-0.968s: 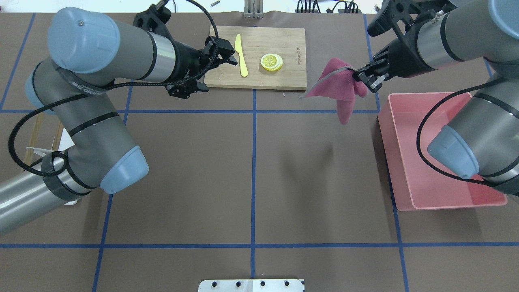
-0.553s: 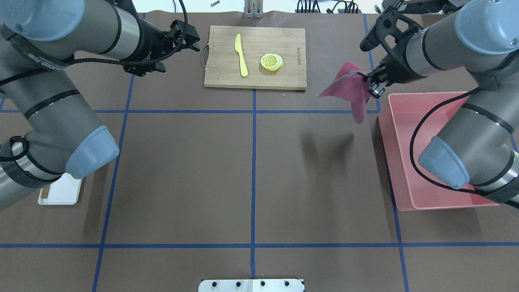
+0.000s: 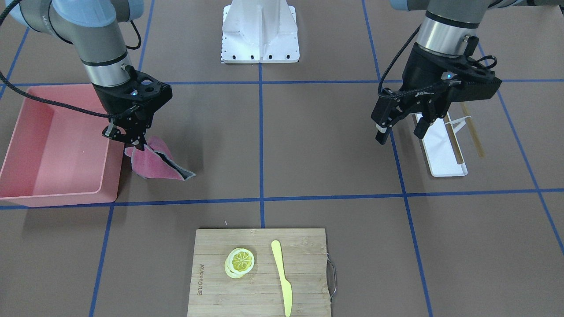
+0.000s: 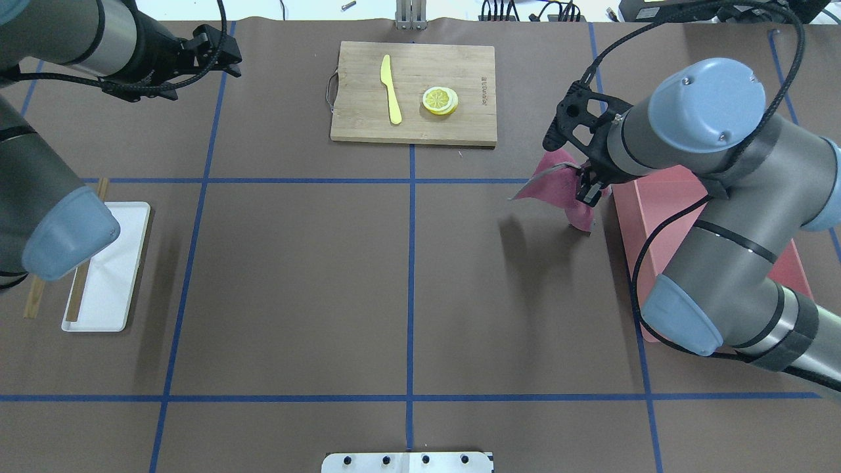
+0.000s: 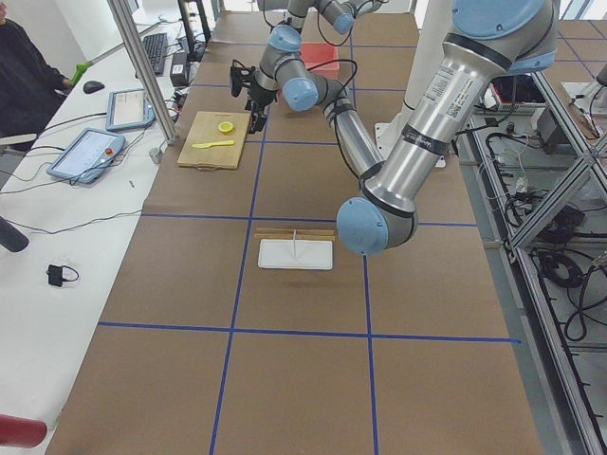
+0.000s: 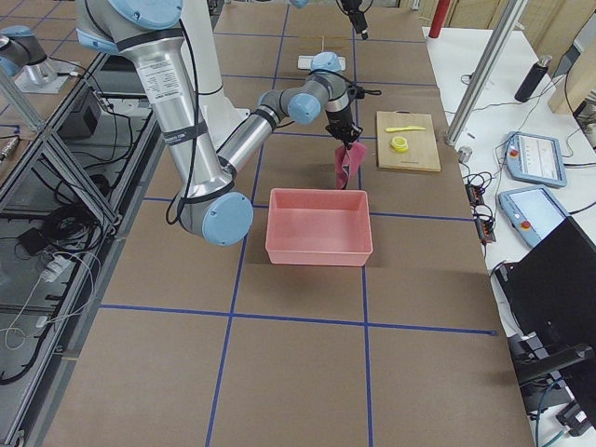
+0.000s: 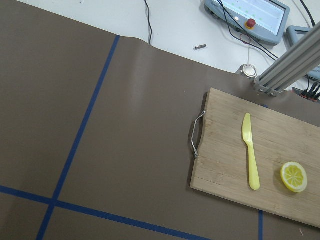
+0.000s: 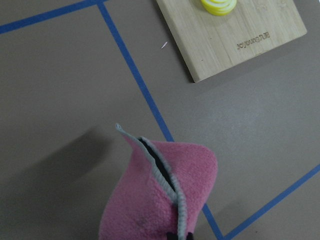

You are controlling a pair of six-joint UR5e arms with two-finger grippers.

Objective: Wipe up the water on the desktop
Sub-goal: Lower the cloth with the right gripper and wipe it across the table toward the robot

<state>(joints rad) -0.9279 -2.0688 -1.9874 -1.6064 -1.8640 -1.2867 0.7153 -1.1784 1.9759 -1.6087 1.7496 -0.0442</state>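
Note:
The desktop (image 4: 407, 276) is a brown tabletop with blue tape lines; I see no water on it. My right gripper (image 4: 587, 188) is shut on a pink cloth (image 4: 555, 187), which hangs low over the desktop just left of the pink bin. I cannot tell whether the cloth touches the surface. The front view shows this gripper (image 3: 132, 141) and the cloth (image 3: 152, 166), and the right wrist view shows the cloth (image 8: 160, 205). My left gripper (image 4: 231, 60) is open and empty over the far left of the desktop; it also shows in the front view (image 3: 400, 132).
A bamboo cutting board (image 4: 460, 125) with a yellow knife (image 4: 392, 89) and lemon slices (image 4: 440, 100) lies at the far middle. A pink bin (image 3: 26, 193) stands on the right. A white tray (image 4: 108, 276) with two wooden bars lies on the left.
My left arm has swung left, away from the cutting board. My right gripper has carried the pink cloth nearer to me and lower, beside the bin.

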